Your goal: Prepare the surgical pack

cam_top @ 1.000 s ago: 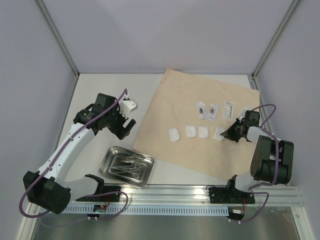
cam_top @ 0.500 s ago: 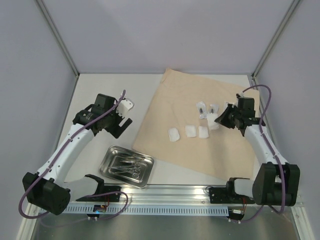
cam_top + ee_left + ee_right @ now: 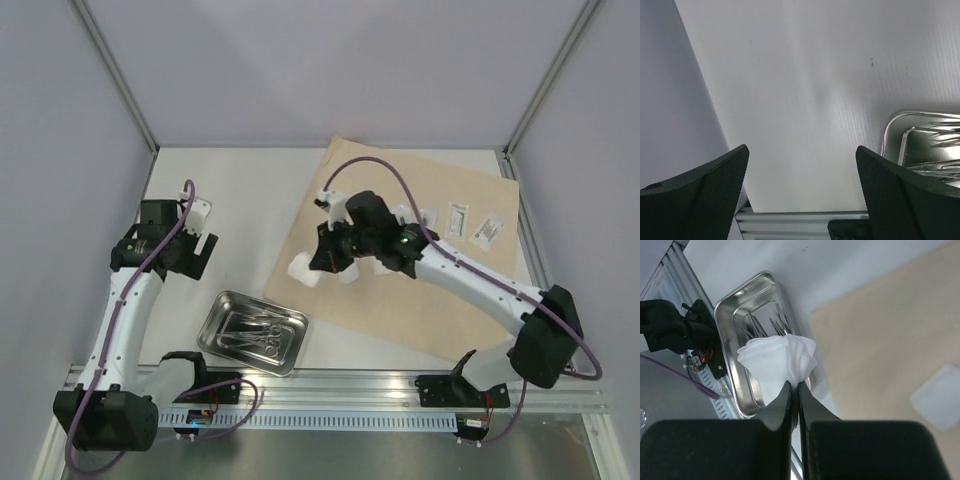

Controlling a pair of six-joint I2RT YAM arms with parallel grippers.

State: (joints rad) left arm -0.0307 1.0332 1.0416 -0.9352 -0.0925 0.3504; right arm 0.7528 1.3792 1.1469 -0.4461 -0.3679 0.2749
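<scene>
My right gripper (image 3: 316, 262) reaches left across the tan wrap sheet (image 3: 440, 290) and is shut on a bunched white gauze pad (image 3: 302, 269). It holds the pad over the wrap's left edge, just beyond the steel tray (image 3: 215, 318). In the right wrist view the pad (image 3: 777, 362) hangs from the shut fingertips (image 3: 795, 388) above the tray (image 3: 726, 307). Steel clamps and tweezers (image 3: 256, 333) lie in the tray. My left gripper (image 3: 197, 260) is open and empty over bare table to the left; the tray's corner (image 3: 892, 131) shows at its right. Two clear packets (image 3: 459, 218) lie on the wrap's far right.
Another flat gauze pad (image 3: 939, 396) lies on the wrap (image 3: 890, 325) to the right of the held one. My right arm (image 3: 450, 270) covers the middle of the wrap and hides other pads and packets. An aluminium rail (image 3: 380, 385) runs along the near edge.
My right arm has lifted a gauze pad from the wrap's right side and swung it left to the wrap's left edge by the tray. My left arm has drawn back to the left.
</scene>
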